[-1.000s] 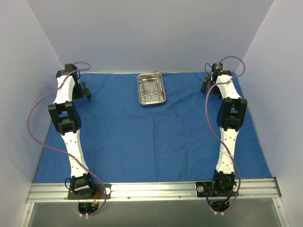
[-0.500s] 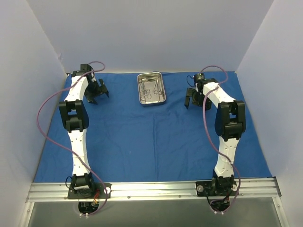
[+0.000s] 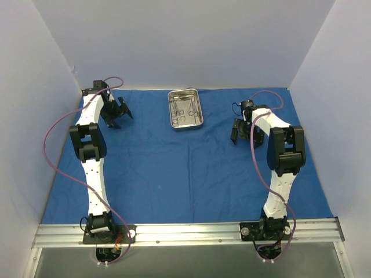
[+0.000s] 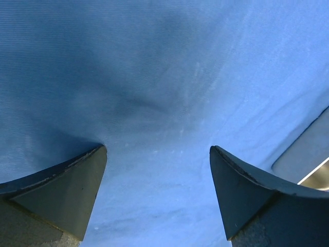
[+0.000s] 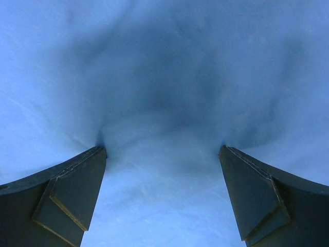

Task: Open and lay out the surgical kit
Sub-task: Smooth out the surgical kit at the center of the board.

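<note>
Left claw point(image 3: 119, 114) is spread wide with nothing in it, hanging low over the blue wrap point(image 3: 174, 174) near the far-left corner of the tabletop, and the right claw point(image 3: 239, 133) is just as open and empty over toward the far-right side, a bit closer to the near edge. Can't tell from the wrist views whether either one's tips actually touch the cloth; the left claw point(image 4: 157, 149) and right claw point(image 5: 162, 149) just show bare blue fabric and shadow between the fingers. What matters is the steel tray point(image 3: 185, 127). It sits on the wrap by the middle of the far edge, between the two claws, long axis running near-to-far, with the ring-handled instruments point(image 3: 184, 110) lying lengthwise inside. Its corner point(image 4: 308, 164) peeks in at the right of the left wrist view, so it lies to that claw's right. I'd guess the right claw is slightly nearer, but it's close.
</note>
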`<state>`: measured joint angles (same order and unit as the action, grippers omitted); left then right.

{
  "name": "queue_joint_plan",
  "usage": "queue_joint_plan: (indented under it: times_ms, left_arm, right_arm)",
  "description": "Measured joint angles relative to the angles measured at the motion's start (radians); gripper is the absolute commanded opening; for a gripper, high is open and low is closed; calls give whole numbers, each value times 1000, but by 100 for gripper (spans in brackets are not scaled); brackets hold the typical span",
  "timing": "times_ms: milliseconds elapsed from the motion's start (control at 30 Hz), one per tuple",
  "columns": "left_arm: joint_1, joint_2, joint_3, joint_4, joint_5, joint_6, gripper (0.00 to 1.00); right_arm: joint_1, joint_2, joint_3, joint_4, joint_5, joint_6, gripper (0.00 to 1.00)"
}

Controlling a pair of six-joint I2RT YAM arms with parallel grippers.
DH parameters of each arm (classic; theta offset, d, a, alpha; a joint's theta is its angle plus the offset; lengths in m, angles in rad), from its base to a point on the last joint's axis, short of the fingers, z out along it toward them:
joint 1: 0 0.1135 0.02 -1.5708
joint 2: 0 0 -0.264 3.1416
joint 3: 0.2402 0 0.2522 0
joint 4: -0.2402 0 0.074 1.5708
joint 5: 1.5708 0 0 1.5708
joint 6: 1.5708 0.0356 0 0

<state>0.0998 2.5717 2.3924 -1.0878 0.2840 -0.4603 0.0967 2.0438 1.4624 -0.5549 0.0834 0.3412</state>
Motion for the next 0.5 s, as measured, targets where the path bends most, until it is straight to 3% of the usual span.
queue_joint_plan:
  times_ms: [167,300,400,500]
  left_arm:
    - [28,-1,-1,-20,13,4,94]
    - [42,-31,-32,-34,-48,23,94]
    - [45,-83,-92,-37,-123,37,94]
    - [45,-167,-179,-26,-154,45,94]
  right_arm:
    - [1,-7,16,-69,47,-14,100]
    - [19,16,177,-177,81,-58,100]
    - [83,6,313,-190,84,-74,100]
    - [212,-34,330,-172,66,-65,100]
